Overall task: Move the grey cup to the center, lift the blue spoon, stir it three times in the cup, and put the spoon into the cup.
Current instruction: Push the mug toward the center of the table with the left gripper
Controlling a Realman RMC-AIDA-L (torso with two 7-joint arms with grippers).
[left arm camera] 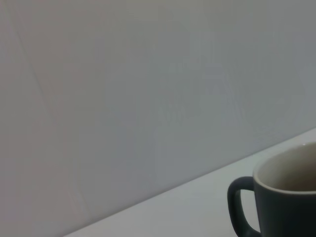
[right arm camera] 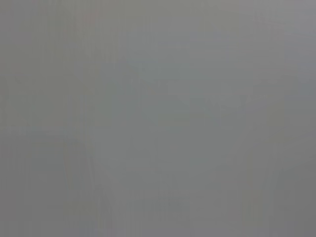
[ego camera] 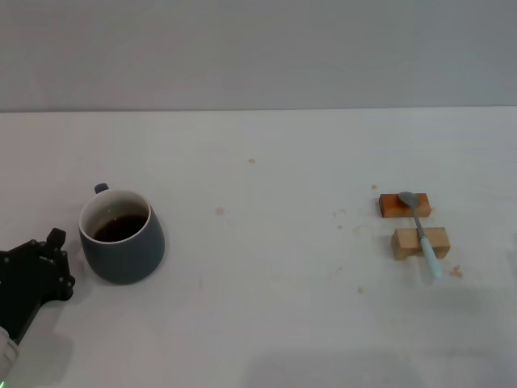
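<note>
We see the grey cup [ego camera: 122,237] upright on the left of the white table [ego camera: 266,307], dark liquid inside, handle turned away. The blue spoon [ego camera: 421,231] lies well apart across two wooden blocks [ego camera: 420,242]. Our left gripper [ego camera: 36,271] sits just beside the cup.

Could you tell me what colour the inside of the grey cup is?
White, above dark brown liquid; the grey cup shows it best in the head view.

grey cup [ego camera: 123,246]: matt ceramic, smooth | blue spoon [ego camera: 419,224]: metal bowl, plastic-looking handle | two blocks [ego camera: 420,242]: wood, unpolished
</note>
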